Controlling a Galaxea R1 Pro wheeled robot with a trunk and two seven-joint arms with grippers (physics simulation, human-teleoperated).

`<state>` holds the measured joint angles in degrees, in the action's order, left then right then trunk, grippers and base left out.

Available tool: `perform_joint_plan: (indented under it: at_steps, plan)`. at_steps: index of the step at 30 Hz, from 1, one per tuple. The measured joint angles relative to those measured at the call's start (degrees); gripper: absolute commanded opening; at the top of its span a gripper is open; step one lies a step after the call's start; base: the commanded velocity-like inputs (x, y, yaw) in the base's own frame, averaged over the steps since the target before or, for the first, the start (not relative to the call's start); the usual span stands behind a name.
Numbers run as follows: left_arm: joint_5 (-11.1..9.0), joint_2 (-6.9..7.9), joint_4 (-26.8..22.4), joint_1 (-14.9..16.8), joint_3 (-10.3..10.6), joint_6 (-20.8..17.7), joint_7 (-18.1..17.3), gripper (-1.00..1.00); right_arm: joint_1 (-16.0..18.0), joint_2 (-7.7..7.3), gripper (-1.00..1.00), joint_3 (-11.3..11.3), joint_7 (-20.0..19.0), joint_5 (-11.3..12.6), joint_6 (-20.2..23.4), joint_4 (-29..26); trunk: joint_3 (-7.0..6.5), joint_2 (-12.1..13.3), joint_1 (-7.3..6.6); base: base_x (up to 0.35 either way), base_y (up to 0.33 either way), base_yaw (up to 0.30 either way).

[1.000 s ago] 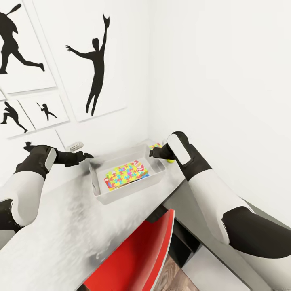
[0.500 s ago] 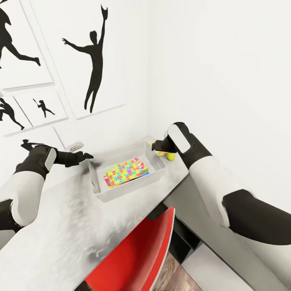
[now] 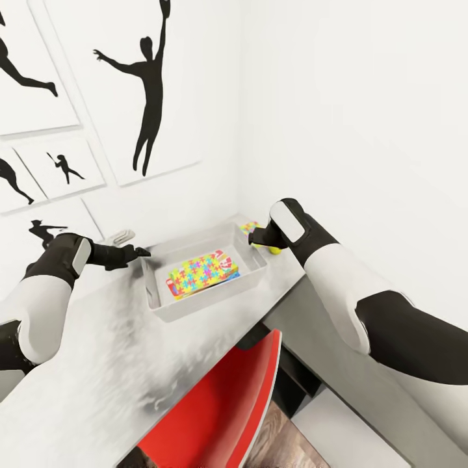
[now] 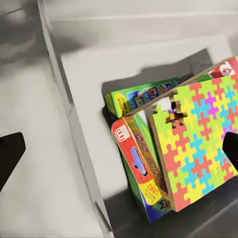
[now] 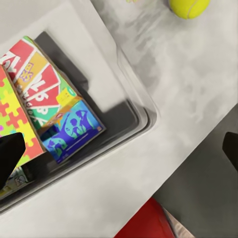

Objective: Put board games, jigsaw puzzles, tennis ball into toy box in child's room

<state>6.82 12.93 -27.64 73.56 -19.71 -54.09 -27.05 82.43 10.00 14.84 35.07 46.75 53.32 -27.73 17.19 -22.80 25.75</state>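
While both sets of fingers stand spread and empty, the left gripper (image 3: 142,251) hangs at the toy box (image 3: 257,273) rim and the right gripper (image 3: 255,238) just beyond its far corner. A jigsaw puzzle (image 4: 198,144) lies atop board games (image 5: 54,99) inside. The tennis ball (image 5: 188,7) rests on the tabletop (image 3: 117,364), beside a second puzzle (image 3: 249,227).
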Motion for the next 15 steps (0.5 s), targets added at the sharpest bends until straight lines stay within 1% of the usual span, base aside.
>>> perform_joint_plan:
  at_steps: [5, 10, 13, 14, 15]
  plan:
    - [-0.1, -0.44, -0.2, 0.0, 0.4, -0.8, 0.0, 1.00, 0.1, 0.00, 1.00, 0.0, 0.0, 0.0, -0.1, 0.1, 0.46, 0.0, 0.00, 0.000, 0.000, 0.000]
    - [-0.1, -1.83, -1.0, 0.1, 1.1, -3.0, 0.7, 1.00, 0.3, 0.00, 1.00, 0.0, 0.0, -0.1, -0.1, 0.1, 0.93, 0.0, 0.00, 0.000, 0.000, 0.000]
    - [-0.1, -3.03, -2.9, 0.1, 1.7, -4.1, 2.2, 1.00, 0.6, 0.00, 1.00, 0.0, 0.0, -0.1, -0.2, 0.2, 1.21, 0.0, 0.00, 0.000, 0.000, 0.000]
    - [-0.1, -3.76, -4.0, 0.2, 2.0, -4.6, 3.1, 1.00, 0.6, 0.00, 1.00, 0.0, -0.1, -0.1, -0.2, 0.2, 1.30, 0.0, 0.00, 0.000, 0.000, 0.000]
    - [0.0, -4.10, -4.7, 0.2, 2.2, -4.8, 3.6, 1.00, 0.6, 0.00, 1.00, 0.0, -0.1, -0.1, -0.2, 0.2, 1.39, 0.0, 0.00, 0.000, 0.000, 0.000]
